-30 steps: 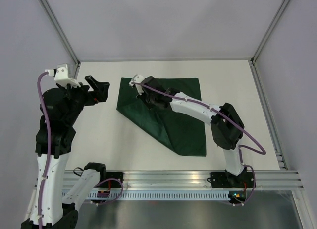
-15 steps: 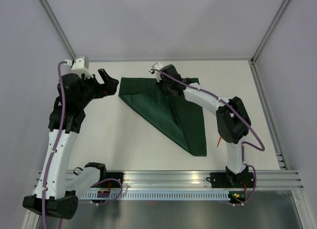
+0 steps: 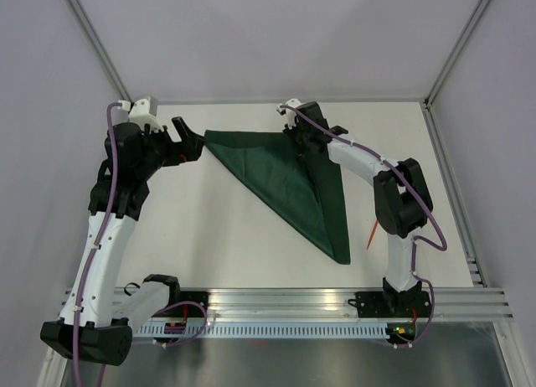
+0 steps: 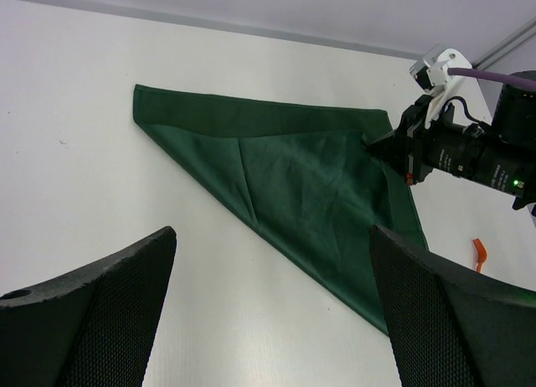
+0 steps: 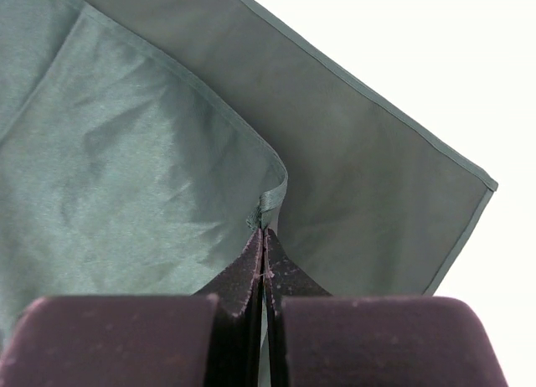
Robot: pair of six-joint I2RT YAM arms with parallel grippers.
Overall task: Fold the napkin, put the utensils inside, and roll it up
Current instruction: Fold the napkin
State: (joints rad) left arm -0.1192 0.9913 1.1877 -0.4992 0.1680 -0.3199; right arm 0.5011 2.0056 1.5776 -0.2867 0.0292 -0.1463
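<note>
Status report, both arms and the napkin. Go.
Left gripper open, raised high above table. Right gripper shut on top-layer corner, napkin folded triangular. Orange utensil on table, right of napkin. No obstruction seen.

The napkin (image 3: 285,173) is a plain dark green with no print, and looks a paler grey-green in the right wrist view. The utensil (image 3: 369,235) is orange-red on the white table (image 3: 218,228). The arms (image 3: 356,162) are white with black joints and purple cables (image 3: 110,165).
</note>
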